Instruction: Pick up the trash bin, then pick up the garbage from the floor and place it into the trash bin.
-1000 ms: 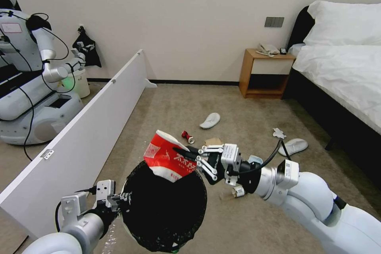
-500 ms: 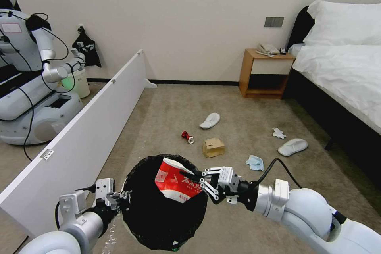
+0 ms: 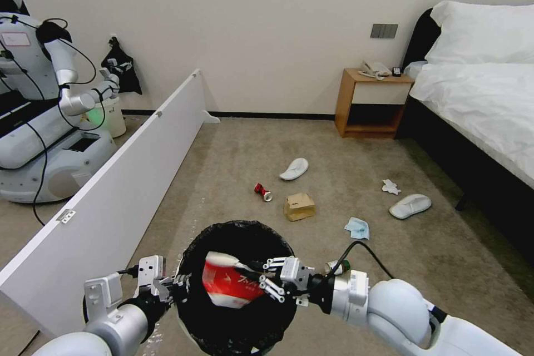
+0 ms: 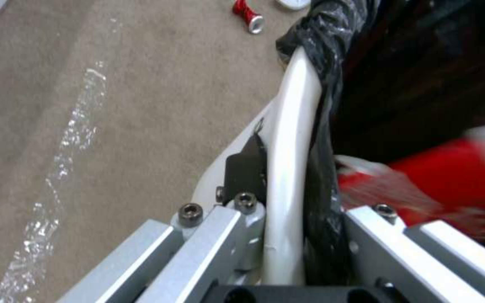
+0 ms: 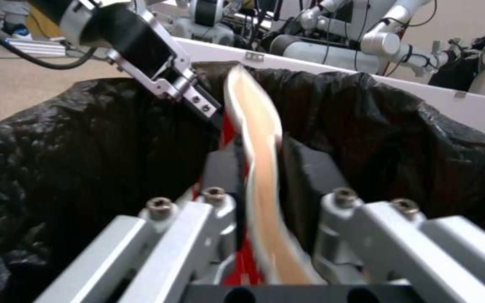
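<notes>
Two grippers are at work: the left gripper, fingers clamped on the rim, holds the trash bin off the floor, while the right gripper, fingers opening to let go of the red-white packet, is held over the black-lined mouth. Release is best made low and centred, clear of the liner. Farther off, the red can, cardboard box and face mask lie uncollected.
</notes>
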`<state>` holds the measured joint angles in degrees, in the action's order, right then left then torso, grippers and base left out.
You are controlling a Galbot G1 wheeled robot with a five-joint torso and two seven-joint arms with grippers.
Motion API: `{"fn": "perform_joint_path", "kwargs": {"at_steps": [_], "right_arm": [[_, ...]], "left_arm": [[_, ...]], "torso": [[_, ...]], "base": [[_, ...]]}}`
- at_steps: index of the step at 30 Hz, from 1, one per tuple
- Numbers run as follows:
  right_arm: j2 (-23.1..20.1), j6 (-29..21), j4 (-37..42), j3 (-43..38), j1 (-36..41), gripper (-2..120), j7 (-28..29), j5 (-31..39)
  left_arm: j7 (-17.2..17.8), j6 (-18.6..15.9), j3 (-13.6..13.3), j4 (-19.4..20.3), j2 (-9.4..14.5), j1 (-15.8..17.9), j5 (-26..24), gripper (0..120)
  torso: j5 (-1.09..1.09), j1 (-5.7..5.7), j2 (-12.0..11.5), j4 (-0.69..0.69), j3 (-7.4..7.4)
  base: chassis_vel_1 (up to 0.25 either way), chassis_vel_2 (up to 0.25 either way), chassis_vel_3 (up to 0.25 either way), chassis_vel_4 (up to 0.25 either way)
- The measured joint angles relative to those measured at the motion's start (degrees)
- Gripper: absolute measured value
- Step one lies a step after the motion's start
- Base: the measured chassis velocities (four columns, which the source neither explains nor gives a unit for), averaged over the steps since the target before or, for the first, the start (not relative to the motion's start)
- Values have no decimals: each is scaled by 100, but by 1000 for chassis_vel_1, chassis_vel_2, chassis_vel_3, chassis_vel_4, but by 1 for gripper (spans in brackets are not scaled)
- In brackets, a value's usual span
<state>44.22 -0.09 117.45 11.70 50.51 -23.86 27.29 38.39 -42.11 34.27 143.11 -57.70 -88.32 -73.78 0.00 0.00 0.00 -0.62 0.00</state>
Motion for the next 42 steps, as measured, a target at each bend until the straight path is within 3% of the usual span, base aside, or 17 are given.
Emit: {"fn": "perform_joint_path", "kwargs": {"at_steps": [2, 6, 15, 20, 26, 32, 33, 34, 38, 42], "right_arm": [[78, -3, -46, 88, -111, 39, 37, 3], [143, -3, -54, 180, -225, 47, 49, 14], [134, 141, -15, 259, -386, 85, 122, 35], [93, 215, 40, 127, -353, 99, 134, 69], [-14, 284, 269, -418, -107, 100, 136, 241], [-496, 250, 726, -2192, 889, 100, 216, 599], [-496, 250, 726, -2192, 889, 100, 216, 599], [-562, 230, 821, -2710, 1249, 100, 282, 643], [-387, 112, 1021, -3987, 2204, 100, 590, 709], [-106, -36, 1121, -4491, 2679, 100, 828, 691]], "left_arm": [[35, 4, 16, 1, 5, -32, -96, 2], [26, -5, -12, 19, 3, -47, -184, 2], [72, -3, 104, 22, 13, -23, -338, 2], [82, -2, 165, 22, 12, -19, -353, 2], [82, -2, 281, 16, -12, -26, -354, 2], [101, -3, 680, -17, -88, -16, -451, 2], [101, -3, 680, -17, -88, -16, -451, 2], [98, -2, 883, -33, -113, -14, -507, 2], [97, -2, 1341, -40, -137, -45, -729, 2], [97, -2, 1421, -43, -135, -65, -730, 2]], "torso": [[0, 0, 0, 0, 0], [-1, 0, 0, -1, 0], [0, 0, 0, -1, 0], [0, 0, 0, 0, 0], [0, 0, 0, 1, 0], [0, 0, 0, -1, 0], [0, 0, 0, -1, 0], [0, 0, 1, -3, 0], [1, 0, 1, 0, 0], [2, 0, 1, 0, 0]], "base": [[0, 0, 0, 0], [0, 0, 0, 0], [0, 0, 0, 0], [0, 0, 0, 0], [0, 0, 0, 0], [0, 0, 0, 0], [0, 0, 0, 0], [0, 0, 0, 0], [0, 0, 0, 0], [0, 0, 0, 0]]}}
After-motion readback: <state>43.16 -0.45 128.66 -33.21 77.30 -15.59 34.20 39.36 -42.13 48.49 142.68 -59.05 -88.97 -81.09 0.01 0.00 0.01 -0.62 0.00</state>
